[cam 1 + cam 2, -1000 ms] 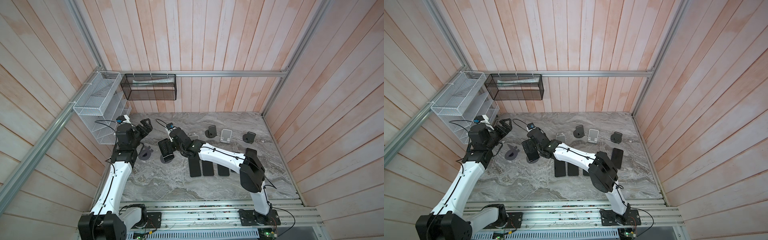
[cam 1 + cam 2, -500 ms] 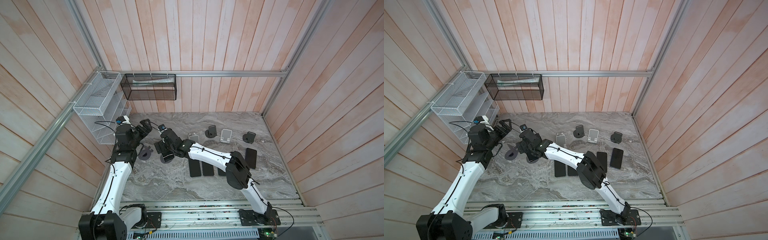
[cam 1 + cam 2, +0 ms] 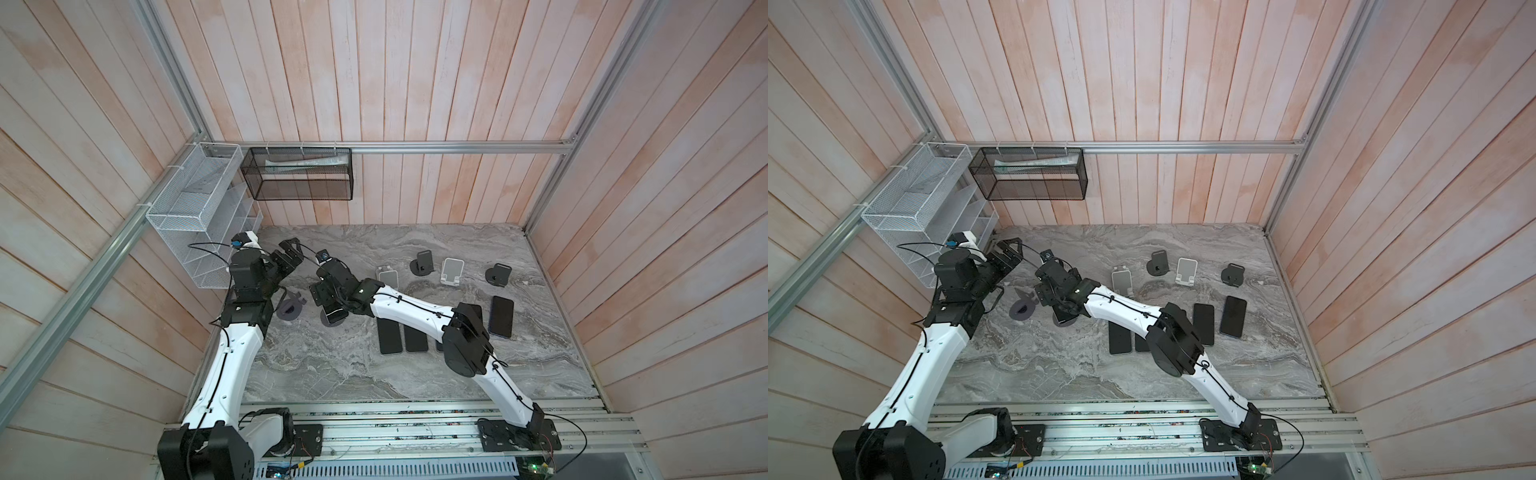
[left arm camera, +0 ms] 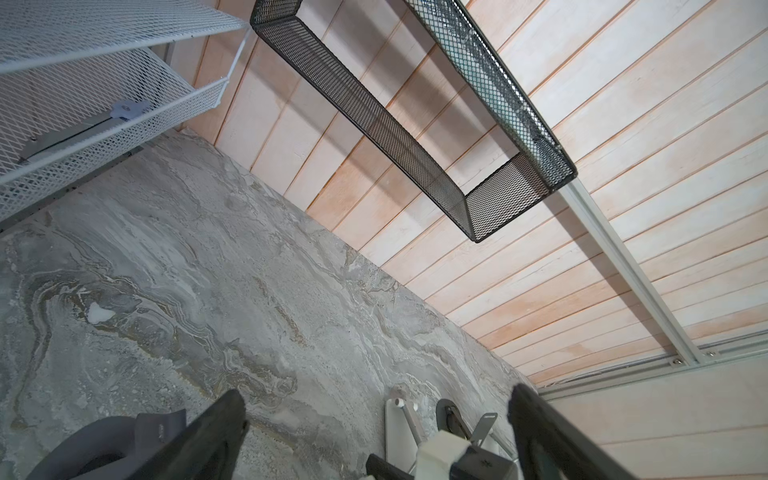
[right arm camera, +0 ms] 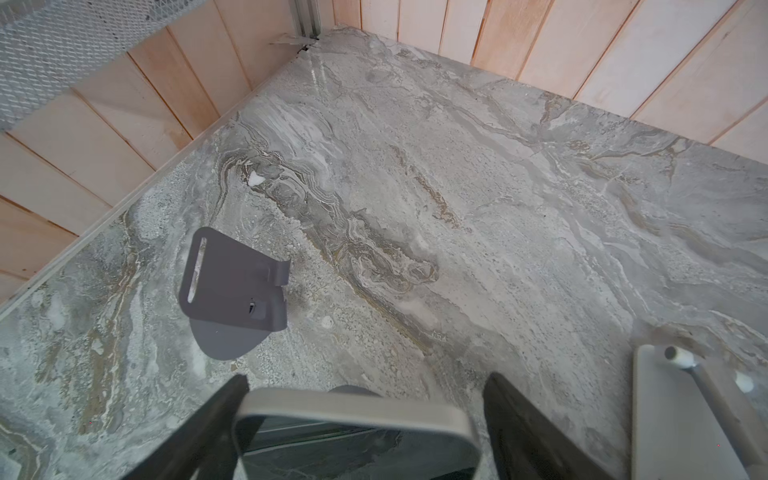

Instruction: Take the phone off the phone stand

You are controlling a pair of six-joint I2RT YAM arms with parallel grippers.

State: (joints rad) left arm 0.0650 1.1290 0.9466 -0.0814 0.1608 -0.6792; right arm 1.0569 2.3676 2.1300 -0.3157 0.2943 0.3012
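Observation:
The phone (image 5: 353,419), grey-edged with a dark screen, leans on a dark grey phone stand (image 3: 328,323) left of the table's middle. Only its lower end (image 3: 334,318) (image 3: 1064,318) shows under the arm in both top views. My right gripper (image 5: 365,390) (image 3: 328,291) straddles the phone's top edge. It is open: one finger (image 5: 220,411) lies against the phone's side, and the other finger (image 5: 511,411) stands a small gap off it. My left gripper (image 4: 376,390) (image 3: 291,253) (image 3: 1009,251) hangs open and empty near the back left corner.
An empty dark grey stand (image 3: 291,309) (image 5: 232,291) sits just left of the phone. Silver (image 3: 387,276), black (image 3: 422,266), white (image 3: 451,272) and black (image 3: 498,274) stands line the back. Several phones (image 3: 390,336) (image 3: 501,316) lie flat. Wire baskets (image 3: 195,208) (image 3: 299,178) hang on the walls.
My right gripper has moved left and down over the phone on its stand, and its jaws have begun to narrow round it. The left arm has barely moved.

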